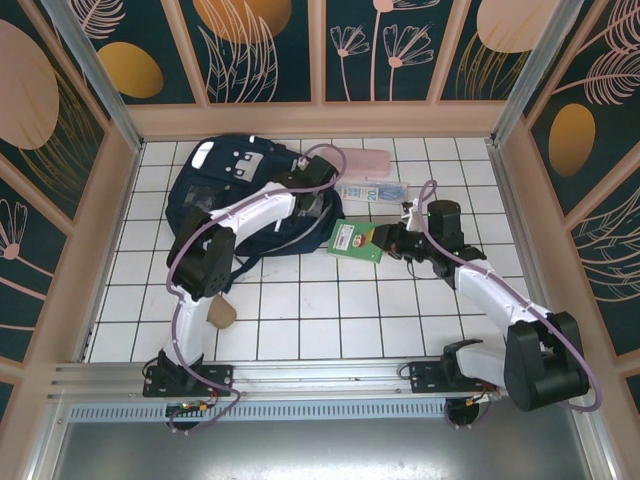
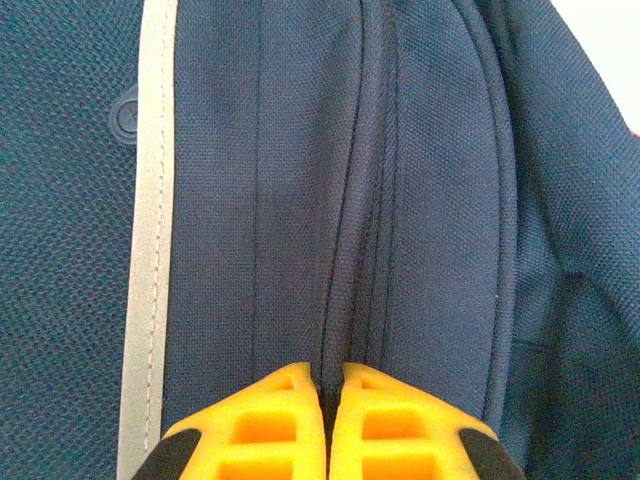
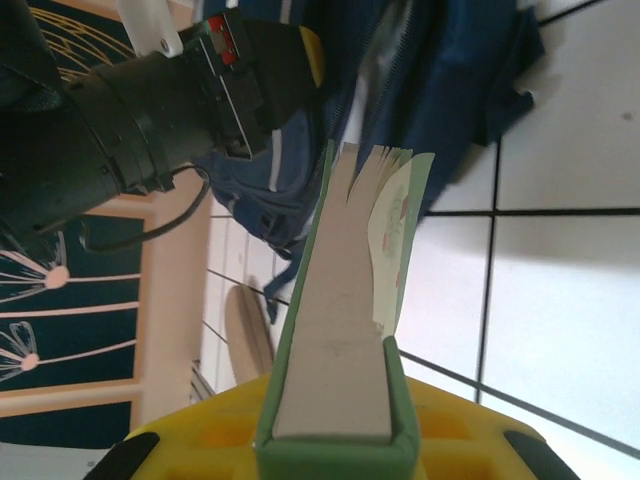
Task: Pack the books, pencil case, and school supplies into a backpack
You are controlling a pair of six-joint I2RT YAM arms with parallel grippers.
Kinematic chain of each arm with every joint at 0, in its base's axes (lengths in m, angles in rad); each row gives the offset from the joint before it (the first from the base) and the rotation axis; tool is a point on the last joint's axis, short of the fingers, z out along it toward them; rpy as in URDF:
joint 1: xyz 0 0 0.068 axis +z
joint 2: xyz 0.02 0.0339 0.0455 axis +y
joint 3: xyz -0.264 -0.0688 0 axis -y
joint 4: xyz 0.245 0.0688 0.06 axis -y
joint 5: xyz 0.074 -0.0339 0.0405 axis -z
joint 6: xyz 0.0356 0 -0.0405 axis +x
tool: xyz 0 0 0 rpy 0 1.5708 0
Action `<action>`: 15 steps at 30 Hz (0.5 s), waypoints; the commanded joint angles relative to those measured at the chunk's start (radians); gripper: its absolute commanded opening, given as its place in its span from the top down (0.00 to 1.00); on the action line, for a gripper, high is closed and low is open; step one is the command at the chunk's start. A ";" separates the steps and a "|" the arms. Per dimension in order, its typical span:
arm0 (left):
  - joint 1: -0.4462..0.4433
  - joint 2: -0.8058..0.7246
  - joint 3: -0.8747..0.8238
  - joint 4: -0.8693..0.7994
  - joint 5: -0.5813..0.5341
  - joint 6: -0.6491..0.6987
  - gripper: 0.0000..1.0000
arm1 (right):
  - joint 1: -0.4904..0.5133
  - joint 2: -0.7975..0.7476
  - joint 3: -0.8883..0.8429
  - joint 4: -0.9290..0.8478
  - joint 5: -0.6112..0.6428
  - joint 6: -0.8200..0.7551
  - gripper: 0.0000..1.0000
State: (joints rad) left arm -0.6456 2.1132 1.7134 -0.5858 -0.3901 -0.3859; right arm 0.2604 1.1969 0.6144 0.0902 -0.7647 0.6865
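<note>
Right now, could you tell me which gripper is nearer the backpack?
Left: the left gripper pinches a fold of the backpack; the right gripper holds the green book beside it.

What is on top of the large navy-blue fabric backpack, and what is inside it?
The left arm reaches over the large navy-blue fabric backpack; the left gripper rests on its zip seam, yellow jaws shut. Fabric hides the inside.
</note>
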 commanded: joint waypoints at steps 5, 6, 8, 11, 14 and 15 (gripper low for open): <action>0.102 -0.209 0.095 -0.022 0.116 -0.031 1.00 | -0.008 0.105 0.054 0.353 -0.055 0.134 1.00; 0.116 -0.230 0.102 -0.020 0.135 -0.035 1.00 | -0.006 0.131 0.061 0.396 -0.058 0.154 1.00; 0.142 -0.265 0.114 -0.014 0.193 -0.036 1.00 | 0.002 0.182 0.086 0.455 -0.062 0.179 1.00; 0.187 -0.310 0.130 0.002 0.289 -0.045 1.00 | 0.032 0.272 0.141 0.533 -0.059 0.208 1.00; 0.228 -0.340 0.138 0.018 0.357 -0.050 1.00 | 0.074 0.373 0.213 0.601 -0.047 0.244 1.00; 0.241 -0.347 0.136 0.026 0.378 -0.052 1.00 | 0.090 0.419 0.240 0.627 -0.041 0.258 1.00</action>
State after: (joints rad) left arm -0.4171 1.8191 1.8034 -0.6491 -0.1135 -0.4232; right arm 0.3145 1.5578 0.7799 0.5377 -0.7876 0.8902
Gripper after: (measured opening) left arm 0.048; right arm 0.205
